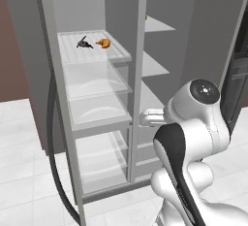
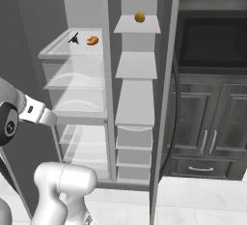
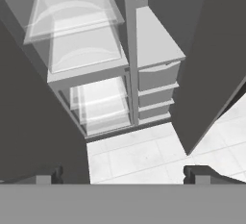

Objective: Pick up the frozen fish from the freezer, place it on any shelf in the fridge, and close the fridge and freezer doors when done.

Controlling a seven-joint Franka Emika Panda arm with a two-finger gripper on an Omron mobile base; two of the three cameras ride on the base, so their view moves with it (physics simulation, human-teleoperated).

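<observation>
The frozen fish (image 1: 84,43) lies on the top translucent shelf (image 1: 116,55) of the fridge (image 1: 72,123), just beside an orange croissant (image 1: 102,42) that shares that shelf; the right base view gives the same pair, fish (image 2: 74,38) to the left of the pastry (image 2: 92,40). So, judged from where it rests, the carrying part of the task looks finished: the fish is in the compartment with the clear ribbed shelves and curved clear drawers, not in the freezer (image 2: 136,98), whose flat opaque shelves stand next to the fish's shelf across the centre wall. On the freezer's top shelf sits a small orange round item (image 2: 140,17); the lower freezer shelves look bare.

Both compartments stand open. The fridge door (image 1: 29,65) swings out on the far side of the fish's shelf, its long dark handle (image 1: 54,162) curving down toward the floor. The freezer door (image 2: 166,98) hangs open edge-on beyond the freezer, with dark cabinets behind it.

What is left, then, is closing 2 doors.

The pincer (image 3: 123,175) is spread wide and empty, well below the fish's shelf, looking down at the lower drawers and tiled floor.
</observation>
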